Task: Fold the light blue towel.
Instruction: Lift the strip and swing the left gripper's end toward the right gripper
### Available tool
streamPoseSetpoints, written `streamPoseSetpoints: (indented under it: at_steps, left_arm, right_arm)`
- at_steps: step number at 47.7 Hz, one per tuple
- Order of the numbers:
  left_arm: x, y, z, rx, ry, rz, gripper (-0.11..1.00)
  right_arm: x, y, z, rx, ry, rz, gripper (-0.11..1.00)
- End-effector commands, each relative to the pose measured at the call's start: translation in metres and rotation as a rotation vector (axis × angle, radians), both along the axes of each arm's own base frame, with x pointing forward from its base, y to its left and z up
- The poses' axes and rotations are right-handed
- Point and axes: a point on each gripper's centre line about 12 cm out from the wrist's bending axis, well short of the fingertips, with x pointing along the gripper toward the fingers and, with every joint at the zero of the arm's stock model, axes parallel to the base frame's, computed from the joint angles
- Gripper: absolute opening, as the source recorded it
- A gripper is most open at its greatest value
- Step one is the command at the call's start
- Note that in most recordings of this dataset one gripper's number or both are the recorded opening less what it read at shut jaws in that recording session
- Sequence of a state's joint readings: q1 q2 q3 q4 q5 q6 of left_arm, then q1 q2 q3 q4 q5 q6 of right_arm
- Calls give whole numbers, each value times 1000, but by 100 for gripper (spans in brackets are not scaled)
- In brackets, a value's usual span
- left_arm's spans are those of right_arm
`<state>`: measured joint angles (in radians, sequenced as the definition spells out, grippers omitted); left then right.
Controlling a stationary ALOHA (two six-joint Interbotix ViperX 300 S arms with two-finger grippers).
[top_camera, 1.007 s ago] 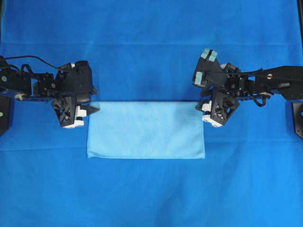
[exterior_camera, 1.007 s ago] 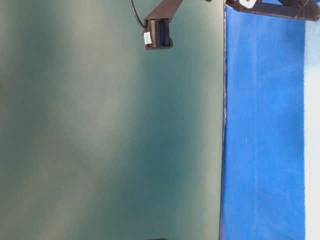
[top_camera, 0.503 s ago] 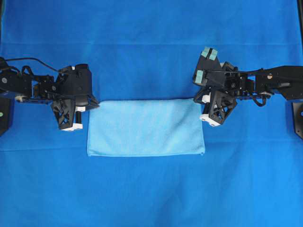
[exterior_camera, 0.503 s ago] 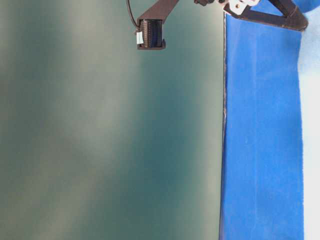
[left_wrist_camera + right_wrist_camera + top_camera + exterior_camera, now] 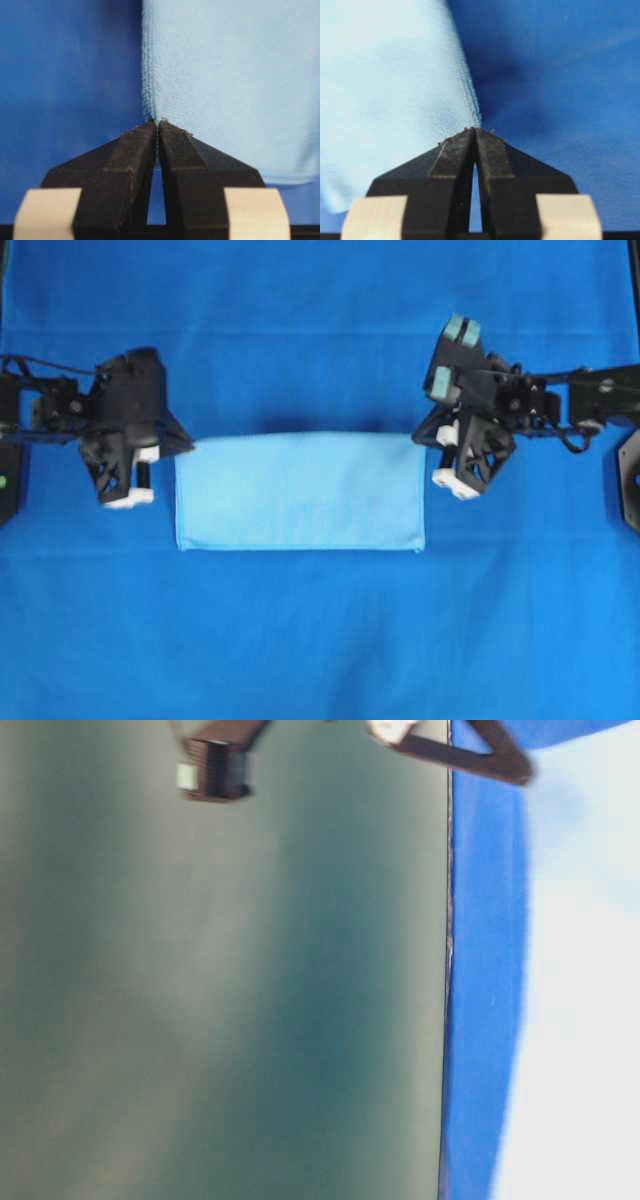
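Dark blue table covering (image 5: 320,640) is lying under everything. I am pinching the light blue towel (image 5: 300,490) at its two far corners, left gripper (image 5: 158,122) and right gripper (image 5: 476,130) both clamped tight on it, mid-covering.

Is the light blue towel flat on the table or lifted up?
Partly lifted: the left gripper and right gripper pinch the light blue towel at its far corners; a shadow lies behind that edge.

The light blue towel (image 5: 235,75) is soft matt cloth with a fine fuzzy nap and a thin stitched hem. The darker blue covering (image 5: 65,75) on the tabletop is smoother woven fabric, faintly sheened. The left end effector (image 5: 158,122) has matt, slightly gritty black plastic fingers (image 5: 135,150).
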<state>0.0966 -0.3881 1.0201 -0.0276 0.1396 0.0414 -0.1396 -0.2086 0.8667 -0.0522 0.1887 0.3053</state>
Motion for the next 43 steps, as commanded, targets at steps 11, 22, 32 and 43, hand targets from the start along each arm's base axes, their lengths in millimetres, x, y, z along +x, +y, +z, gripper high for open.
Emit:
streamPoseSetpoints:
  at_steps: [11, 22, 32, 43]
  left_arm:
    - [-5, -5, 62, 19, -211, -16, 2]
    - [-4, -9, 66, 16, -234, -30, 2]
    - [6, -30, 69, 10, -279, -108, 2]
    - [38, -66, 71, -5, -343, -223, 2]
  right_arm:
    - [-10, 1, 63, -34, -115, 5, 0]
    - [-14, 0, 69, -44, -132, 4, 0]
    - [-12, -19, 70, -84, -142, -34, 0]
    - [-5, -64, 73, -168, -140, -118, 0]
